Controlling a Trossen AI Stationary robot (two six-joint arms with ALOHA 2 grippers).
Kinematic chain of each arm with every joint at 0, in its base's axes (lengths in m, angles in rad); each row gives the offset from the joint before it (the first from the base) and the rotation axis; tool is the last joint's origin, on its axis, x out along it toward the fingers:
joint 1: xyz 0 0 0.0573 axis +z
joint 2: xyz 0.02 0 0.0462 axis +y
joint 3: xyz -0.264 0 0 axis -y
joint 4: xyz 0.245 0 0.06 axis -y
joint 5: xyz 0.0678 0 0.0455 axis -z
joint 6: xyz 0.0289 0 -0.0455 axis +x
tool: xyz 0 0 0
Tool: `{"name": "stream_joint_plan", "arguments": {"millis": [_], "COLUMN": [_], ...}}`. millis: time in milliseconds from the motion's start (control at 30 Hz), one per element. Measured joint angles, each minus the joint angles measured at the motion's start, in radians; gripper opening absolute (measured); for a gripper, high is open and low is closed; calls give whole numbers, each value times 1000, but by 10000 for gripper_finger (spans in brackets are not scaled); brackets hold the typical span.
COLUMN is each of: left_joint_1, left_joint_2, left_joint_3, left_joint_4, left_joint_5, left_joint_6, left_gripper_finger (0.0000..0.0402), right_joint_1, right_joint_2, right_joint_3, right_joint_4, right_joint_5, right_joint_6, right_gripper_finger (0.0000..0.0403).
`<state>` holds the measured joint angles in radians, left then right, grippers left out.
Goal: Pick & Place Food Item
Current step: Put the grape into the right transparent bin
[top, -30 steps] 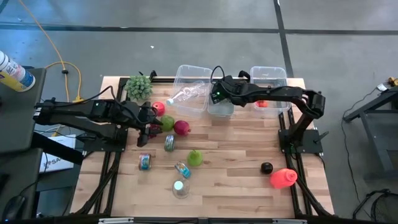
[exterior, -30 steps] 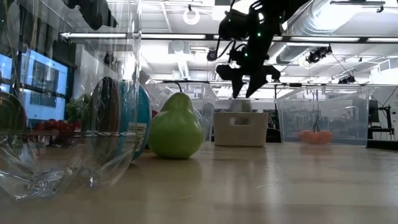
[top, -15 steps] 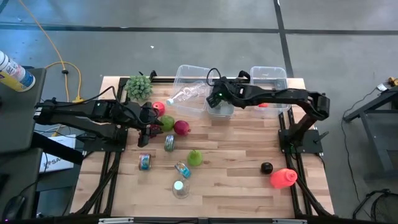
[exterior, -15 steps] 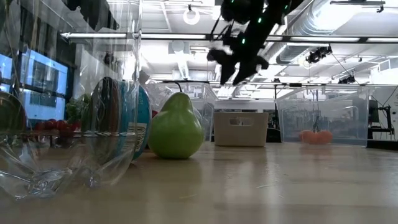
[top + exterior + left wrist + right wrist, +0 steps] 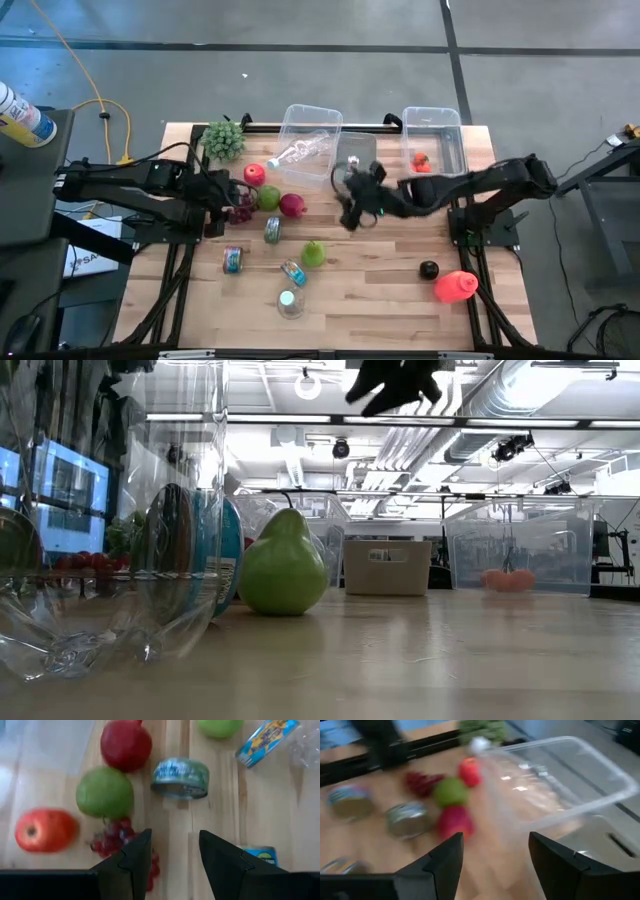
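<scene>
A bunch of dark red grapes lies on the wooden table, next to a green apple, a red apple and a red pomegranate. My left gripper hangs open well above the table, pointing steeply down. Its one finger is beside the grapes, and bare wood shows between the fingers. My right gripper is open and holds nothing. It hangs high over the table's middle, and the low view shows it at the top. A green pear stands farther toward the near edge.
Cans and a clear cup lie near the pear. At the far edge stand a clear bin with a bottle, a small white bin and a second clear bin. A black item and a red item lie near right.
My right gripper has swung from above the small white bin toward the table's near edge and upward, rolling as it went. It now hangs over the table's middle. My left gripper has tipped further downward over the grapes.
</scene>
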<state>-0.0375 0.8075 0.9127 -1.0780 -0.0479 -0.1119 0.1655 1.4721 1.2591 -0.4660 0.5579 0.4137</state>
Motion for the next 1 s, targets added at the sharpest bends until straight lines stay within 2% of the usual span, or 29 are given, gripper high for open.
{"name": "stream_joint_plan", "arguments": {"millis": [133, 367, 633, 833, 1000], "left_joint_1": [-16, -11, 76, 206, 298], "left_joint_2": [-5, -18, 3, 44, 109], "left_joint_3": [-3, -110, -121, -121, -121], "left_joint_4": [9, 2, -1, -9, -9], "left_joint_5": [-2, 0, -34, -60, -53], "left_joint_6": [-55, -103, -143, -208, -200], "left_gripper_finger": [156, 156, 156, 156, 156], "right_joint_1": [121, 266, 320, 340, 346], "right_joint_2": [26, 68, 73, 73, 73], "right_joint_3": [0, 0, 0, 0, 0], "right_joint_4": [2, -1, -2, -9, -58], "right_joint_5": [34, 233, 221, 225, 224], "right_joint_6": [1, 0, -51, -52, -28], "right_gripper_finger": [215, 215, 215, 215, 215]}}
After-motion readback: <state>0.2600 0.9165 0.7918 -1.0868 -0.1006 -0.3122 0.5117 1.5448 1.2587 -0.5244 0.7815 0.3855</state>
